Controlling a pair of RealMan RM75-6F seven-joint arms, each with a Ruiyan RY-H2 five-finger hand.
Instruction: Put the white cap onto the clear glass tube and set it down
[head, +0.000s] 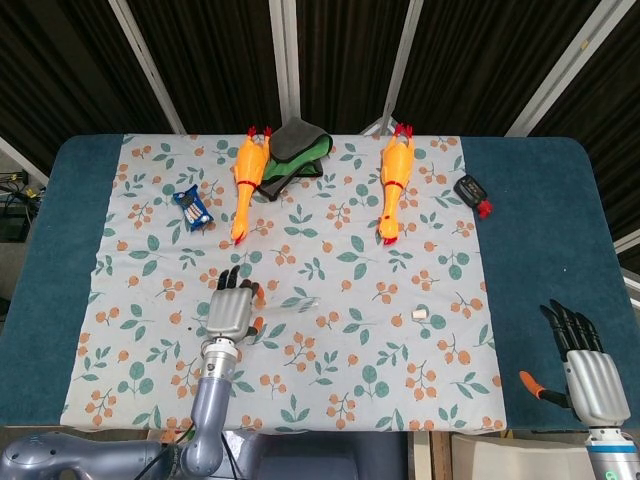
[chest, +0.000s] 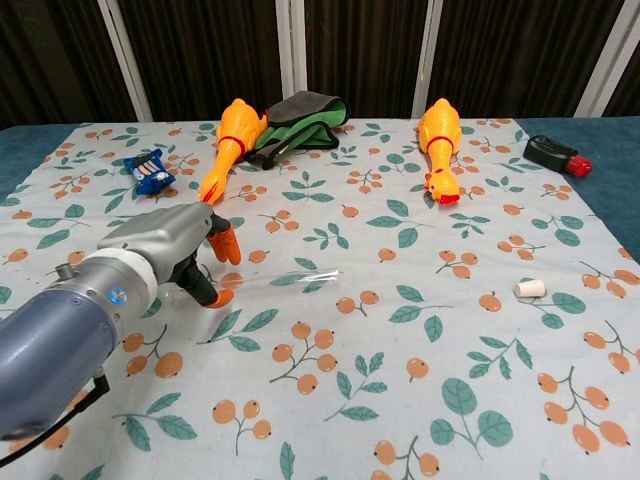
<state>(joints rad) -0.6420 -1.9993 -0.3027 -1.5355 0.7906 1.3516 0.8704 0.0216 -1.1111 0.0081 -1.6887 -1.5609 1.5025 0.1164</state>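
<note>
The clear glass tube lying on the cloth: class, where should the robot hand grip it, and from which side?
Probably around the middle of the clear glass tube, coming down from above. It lies flat and runs left to right, so fingers can close across its thin width. The left robot hand is already at its left end.

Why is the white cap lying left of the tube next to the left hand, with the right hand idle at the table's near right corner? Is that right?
Not quite. The white cap lies right of the clear glass tube, apart from the left hand, as the head view shows. The rest holds: the left hand is at the tube's left end, and the right hand sits idle at the near right corner.
</note>
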